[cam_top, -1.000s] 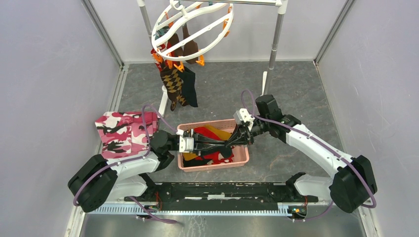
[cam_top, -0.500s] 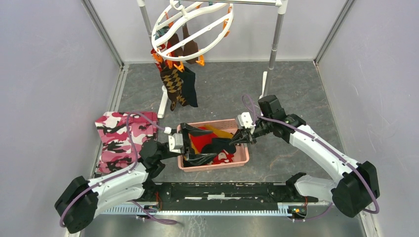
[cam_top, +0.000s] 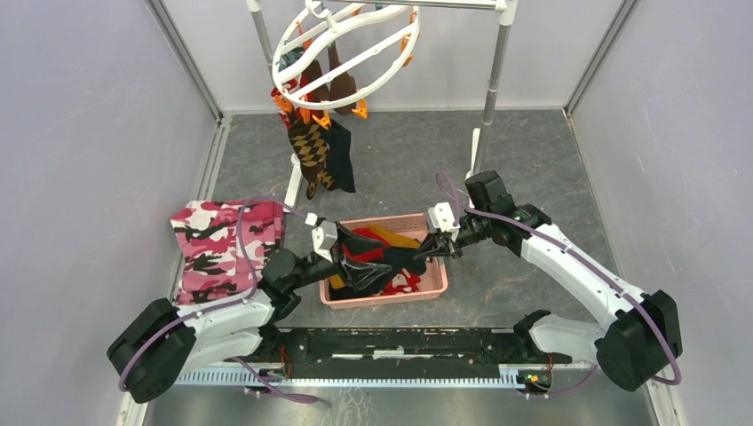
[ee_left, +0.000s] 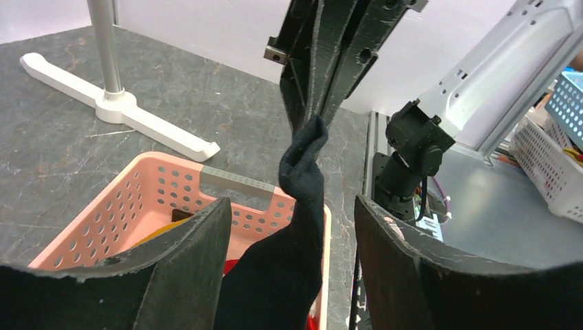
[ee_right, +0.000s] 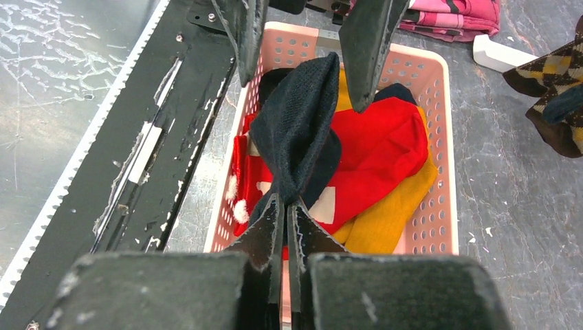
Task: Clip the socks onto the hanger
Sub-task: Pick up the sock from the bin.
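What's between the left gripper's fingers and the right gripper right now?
Only the dark sock. Pinched in the shut right gripper, it runs between the fingers of the open left gripper, above the pink basket. Both wrist views show it.

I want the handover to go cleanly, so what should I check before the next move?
1. Right gripper shut on the dark sock: ok.
2. Left gripper open, with one finger on each side of the sock: ok.
3. Left gripper gripping the sock: not ok, its jaws stand apart.
4. Sock fully out of the pink basket: cannot tell, its lower end is hidden.
5. Free clip on the hanger: ok.
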You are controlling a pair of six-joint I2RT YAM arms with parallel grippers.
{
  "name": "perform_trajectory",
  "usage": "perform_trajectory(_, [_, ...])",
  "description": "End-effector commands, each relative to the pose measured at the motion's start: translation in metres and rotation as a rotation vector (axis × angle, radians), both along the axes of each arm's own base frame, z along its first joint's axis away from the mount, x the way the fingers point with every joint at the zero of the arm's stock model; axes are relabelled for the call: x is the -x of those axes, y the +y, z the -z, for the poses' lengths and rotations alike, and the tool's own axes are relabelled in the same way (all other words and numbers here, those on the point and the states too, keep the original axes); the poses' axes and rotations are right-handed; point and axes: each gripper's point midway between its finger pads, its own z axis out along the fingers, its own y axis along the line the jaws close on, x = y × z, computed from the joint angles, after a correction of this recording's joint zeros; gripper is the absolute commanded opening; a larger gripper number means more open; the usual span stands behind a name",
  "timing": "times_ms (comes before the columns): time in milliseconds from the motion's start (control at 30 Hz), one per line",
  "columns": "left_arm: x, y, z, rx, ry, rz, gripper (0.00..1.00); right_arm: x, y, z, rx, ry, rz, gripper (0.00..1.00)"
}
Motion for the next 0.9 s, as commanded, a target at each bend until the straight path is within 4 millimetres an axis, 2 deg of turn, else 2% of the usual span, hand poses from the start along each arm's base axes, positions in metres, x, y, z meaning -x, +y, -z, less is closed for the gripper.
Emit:
perform_trajectory(0, [-0.004,-0.001,-0.024,0.125,0.049,-0.005,0.69,-0.006,0.002,-0.017,-0.028,-0.058,-0.002,0.0])
perform_trajectory(67, [-0.003,-0.003,-0.028,0.143,0.054,0.013,0.65,-0.006,0.002,-0.016,-0.028,-0.058,-0.001,0.0])
perform_trajectory(233, [0.002,-0.006,-0.036,0.187,0.062,0.054,0.64,-0.006,0.002,-0.016,-0.028,-0.055,-0.001,0.0])
perform_trajectory(333, [0.002,-0.008,-0.036,0.197,0.078,0.066,0.6,-0.005,0.002,-0.017,-0.03,-0.052,-0.003,0.0])
perform_trajectory(600, [0.004,-0.015,-0.035,0.201,0.089,0.115,0.37,-0.005,0.002,-0.017,-0.033,-0.047,-0.004,0.01])
perform_trajectory(733, [0.005,-0.015,-0.036,0.201,0.076,0.121,0.05,-0.005,0.002,-0.017,-0.034,-0.045,-0.006,0.02])
perform_trajectory(767, [0.006,-0.015,-0.036,0.2,0.067,0.122,0.03,-0.005,0.002,-0.017,-0.034,-0.045,-0.005,0.02])
perform_trajectory(833, [0.008,-0.014,-0.034,0.187,0.042,0.121,0.02,-0.004,0.002,-0.017,-0.036,-0.044,-0.006,0.11])
perform_trajectory(867, [0.008,-0.014,-0.032,0.175,0.03,0.118,0.02,-0.004,0.002,-0.017,-0.038,-0.042,-0.007,0.2])
